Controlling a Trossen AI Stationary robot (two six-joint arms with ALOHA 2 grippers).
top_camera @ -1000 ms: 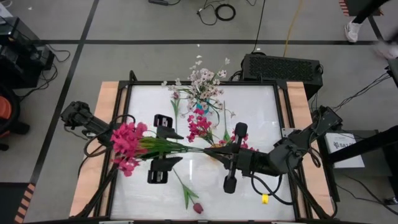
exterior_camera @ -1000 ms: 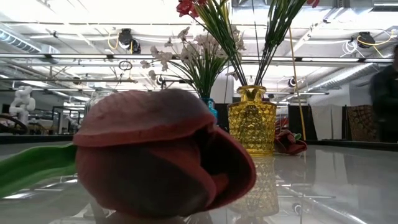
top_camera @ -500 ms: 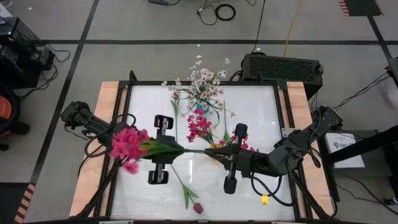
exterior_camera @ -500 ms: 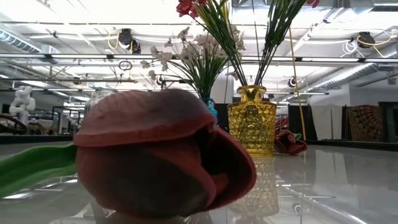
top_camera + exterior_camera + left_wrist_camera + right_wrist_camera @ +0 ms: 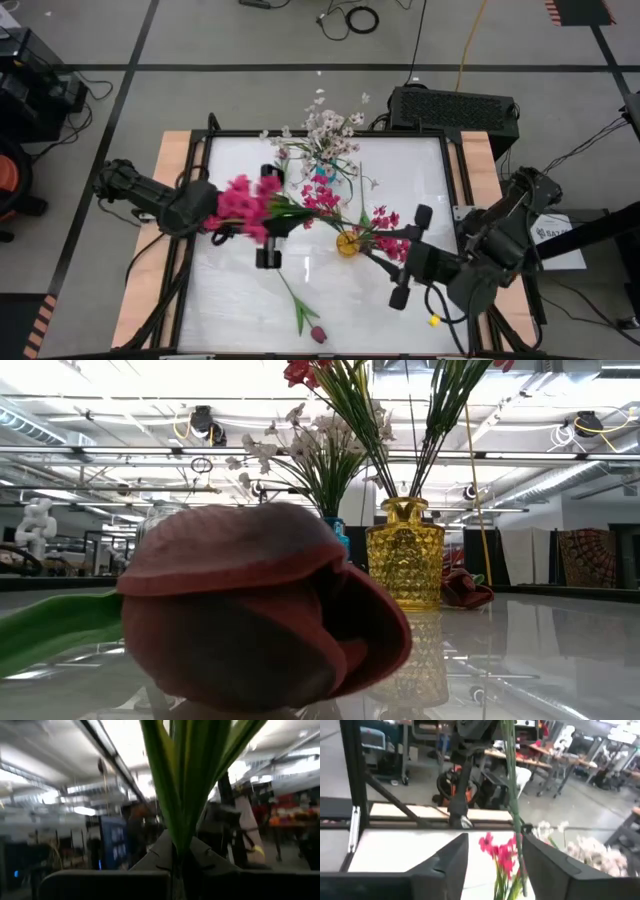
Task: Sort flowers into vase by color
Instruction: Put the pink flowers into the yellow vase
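Our left gripper (image 5: pixel 268 228) is clenched on the stems of a magenta bunch (image 5: pixel 243 205), carried over the table's (image 5: pixel 410 180) left middle. Our right gripper (image 5: pixel 412 255) stands released beside the yellow vase (image 5: pixel 347 244). A maroon tulip (image 5: pixel 317 333) lies near the front edge; white-pink blossoms (image 5: pixel 328 128) stand at the back.
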